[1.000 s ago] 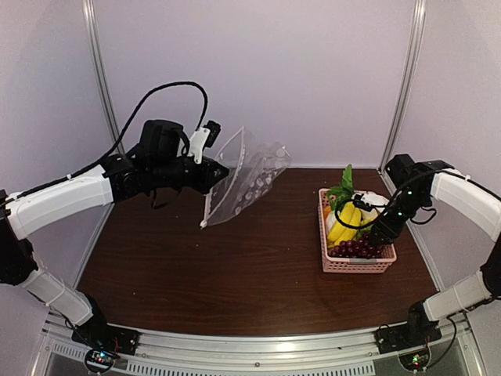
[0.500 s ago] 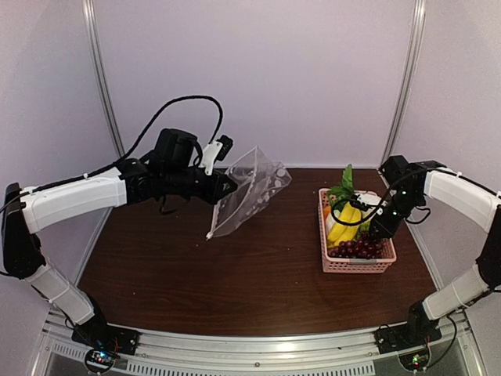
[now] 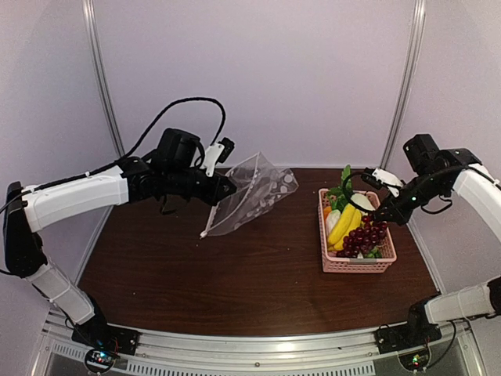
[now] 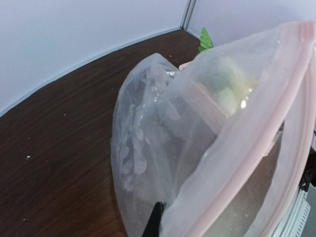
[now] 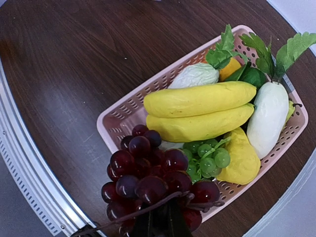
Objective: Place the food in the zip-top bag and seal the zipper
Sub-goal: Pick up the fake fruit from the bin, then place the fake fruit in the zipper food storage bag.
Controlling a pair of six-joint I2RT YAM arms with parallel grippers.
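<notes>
Bananas [image 5: 200, 111]: two; purple grape bunch [image 5: 148, 180]: one, pinched by right fingers [image 5: 170, 224].

No legible text, labels, brands or numbers in any view. The zip-top bag [image 3: 254, 194] carries only plain whitish spots, no lettering. The pink basket [image 3: 358, 266] is unmarked slatted plastic.
</notes>
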